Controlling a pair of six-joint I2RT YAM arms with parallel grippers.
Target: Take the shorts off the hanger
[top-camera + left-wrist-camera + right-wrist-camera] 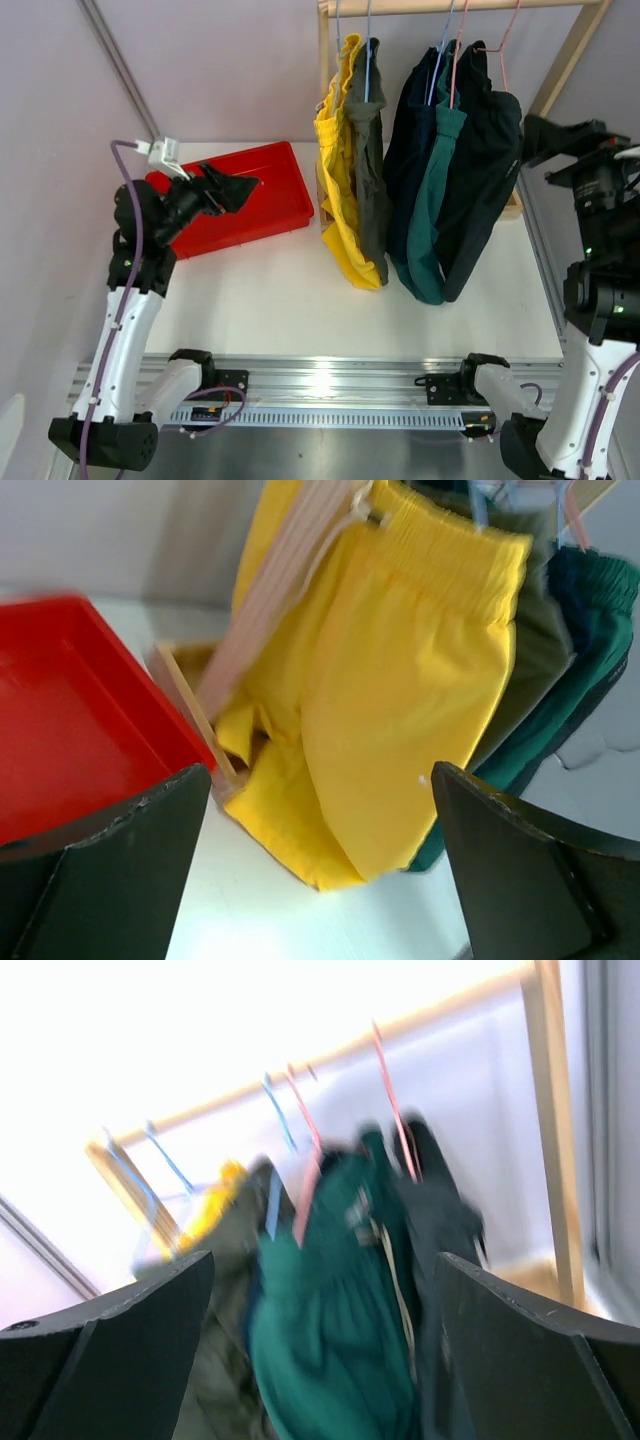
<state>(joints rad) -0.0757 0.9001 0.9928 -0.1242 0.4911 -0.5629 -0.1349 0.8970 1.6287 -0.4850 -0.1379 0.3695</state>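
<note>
Five shorts hang on blue and pink hangers from a wooden rail [450,6]: yellow [340,190], olive-grey [368,160], navy [408,150], teal [437,200] and black [487,170]. My left gripper [228,190] is open and empty over the red tray, left of the yellow shorts [400,680], which fill its wrist view between the open fingers [110,870]. My right gripper [540,140] is open and empty, just right of the black shorts. Its blurred wrist view shows the teal [340,1340] and black [440,1250] shorts ahead.
A red tray [275,175] lies on the white table at the back left, also in the left wrist view [70,710]. The rack's wooden posts [560,60] and base stand around the shorts. A metal rail [320,385] runs along the near edge.
</note>
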